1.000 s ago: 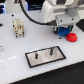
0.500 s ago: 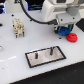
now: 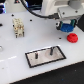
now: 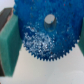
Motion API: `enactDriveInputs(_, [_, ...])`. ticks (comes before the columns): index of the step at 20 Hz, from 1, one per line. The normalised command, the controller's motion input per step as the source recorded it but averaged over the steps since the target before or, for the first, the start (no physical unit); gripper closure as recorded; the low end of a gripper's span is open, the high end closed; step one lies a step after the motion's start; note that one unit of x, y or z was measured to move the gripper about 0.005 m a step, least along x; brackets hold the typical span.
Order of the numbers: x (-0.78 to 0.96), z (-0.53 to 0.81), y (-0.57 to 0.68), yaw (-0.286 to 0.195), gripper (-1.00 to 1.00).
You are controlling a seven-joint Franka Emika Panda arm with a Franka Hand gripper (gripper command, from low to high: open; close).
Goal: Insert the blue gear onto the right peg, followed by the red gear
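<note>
In the wrist view the blue gear (image 4: 42,37) fills most of the picture, its grey hub (image 4: 50,20) facing the camera. It is pinched between two green fingers (image 4: 9,42). In the exterior view my gripper (image 3: 66,26) is shut on the blue gear (image 3: 68,25) and hangs above the table at the exterior view's right. The red gear (image 3: 72,37) lies on the table just below and in front of it. The grey plate with a black border (image 3: 56,57) lies nearer the front, and the right peg (image 3: 50,50) stands on it, away from the gripper.
A second thin peg (image 3: 36,56) stands on the plate toward the exterior view's left. A beige block with dark holes (image 3: 18,27) sits at the back left. The white table (image 3: 15,70) runs under everything.
</note>
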Motion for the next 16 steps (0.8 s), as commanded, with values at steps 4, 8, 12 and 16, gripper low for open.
enactDriveInputs(4, [0.53,0.41,-0.33,0.000,1.00])
enactDriveInputs(8, [0.52,0.37,-0.38,0.000,1.00])
enactDriveInputs(12, [0.57,0.30,-0.36,0.000,1.00])
enactDriveInputs(16, [0.64,0.30,-0.32,0.000,1.00])
